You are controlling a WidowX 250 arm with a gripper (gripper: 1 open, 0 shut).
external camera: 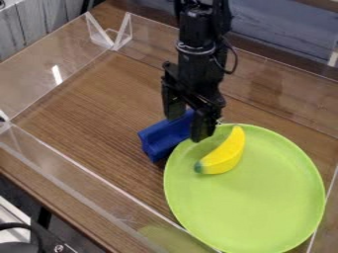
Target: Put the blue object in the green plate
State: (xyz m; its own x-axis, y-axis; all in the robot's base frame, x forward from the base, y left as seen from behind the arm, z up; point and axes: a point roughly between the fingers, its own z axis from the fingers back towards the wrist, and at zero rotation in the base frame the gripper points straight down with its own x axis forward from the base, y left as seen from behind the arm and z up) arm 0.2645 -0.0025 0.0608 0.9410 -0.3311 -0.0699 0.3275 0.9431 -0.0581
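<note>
While my end effector hung with jaws spread just above the blue object, that block lay on the counter, touching the green plate, which carried a banana.

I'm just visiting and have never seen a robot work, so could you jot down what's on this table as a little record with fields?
surface: wooden table with clear walls around it
blue object: on the wood, against the plate's left edge, not in it
green plate: at front right
on the plate: yellow banana
gripper: open, pointing down, right over the blue object
held: nothing gripped
task state: blue object not yet on the plate
</note>
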